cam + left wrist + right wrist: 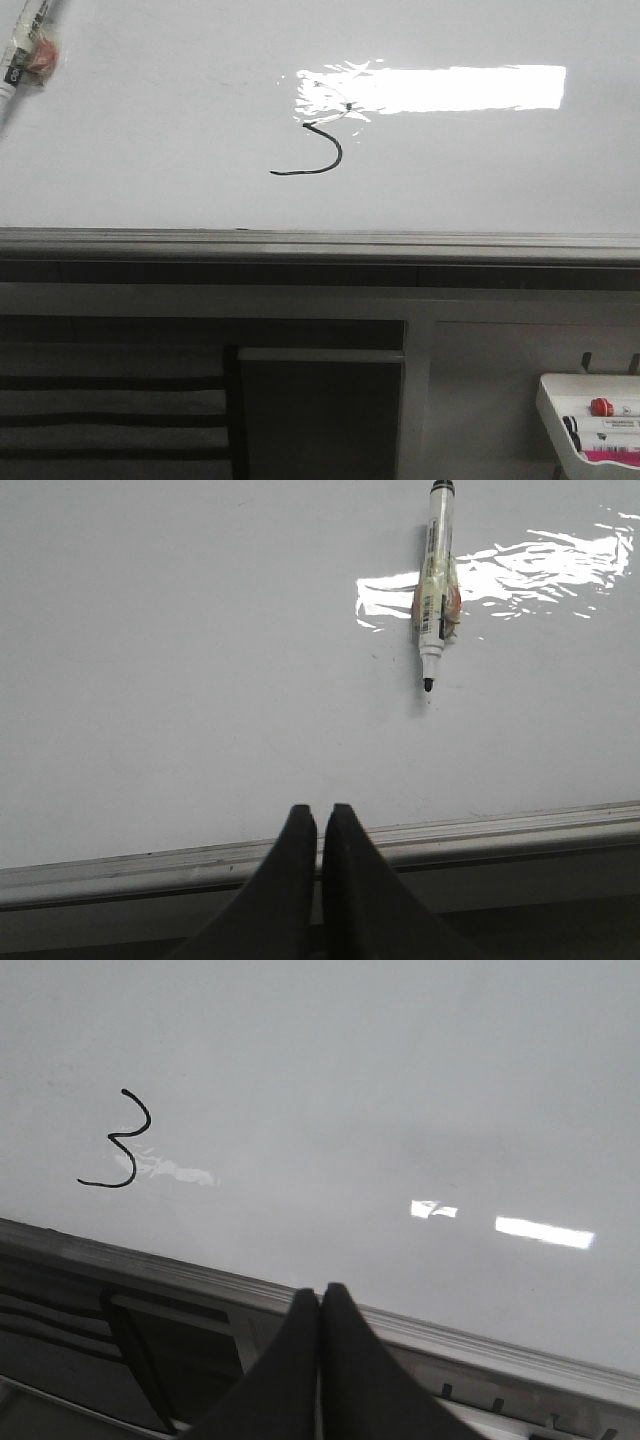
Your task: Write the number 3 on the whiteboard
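Here the number 3 (118, 1140) on the whiteboard (400, 1080) sits well apart from both empty, pressed-together fingers (320, 1300).

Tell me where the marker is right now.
The marker lies on the whiteboard at the front view's far upper left, well left of the number 3; neither gripper holds it.

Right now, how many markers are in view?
At least 2. One marker lies uncapped on the whiteboard, at its far left in the front view. A red-capped marker sits in the tray at lower right; more there may be hidden.
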{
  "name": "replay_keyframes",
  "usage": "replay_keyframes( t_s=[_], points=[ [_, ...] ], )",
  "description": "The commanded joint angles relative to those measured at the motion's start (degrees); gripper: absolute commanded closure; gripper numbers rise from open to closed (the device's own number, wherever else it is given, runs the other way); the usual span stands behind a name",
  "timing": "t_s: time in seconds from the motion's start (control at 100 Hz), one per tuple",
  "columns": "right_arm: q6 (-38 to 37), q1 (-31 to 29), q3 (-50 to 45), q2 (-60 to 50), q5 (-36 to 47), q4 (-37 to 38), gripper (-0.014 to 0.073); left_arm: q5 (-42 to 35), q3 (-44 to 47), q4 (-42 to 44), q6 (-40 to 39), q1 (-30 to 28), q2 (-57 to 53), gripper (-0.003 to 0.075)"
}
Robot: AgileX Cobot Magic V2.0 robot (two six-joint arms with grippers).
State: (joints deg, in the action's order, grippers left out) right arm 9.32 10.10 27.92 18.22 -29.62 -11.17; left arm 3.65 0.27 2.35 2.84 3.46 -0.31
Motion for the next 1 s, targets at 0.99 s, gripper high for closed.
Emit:
replay_keyframes(
  t_s=[0.99],
  points=[
    [0.1,-10.0,-14.9,-10.9,24.7,-2.9,0.0669,-5.1,0.2,-1.8,-0.6,0.4,-1.9,0.0739]
  ],
)
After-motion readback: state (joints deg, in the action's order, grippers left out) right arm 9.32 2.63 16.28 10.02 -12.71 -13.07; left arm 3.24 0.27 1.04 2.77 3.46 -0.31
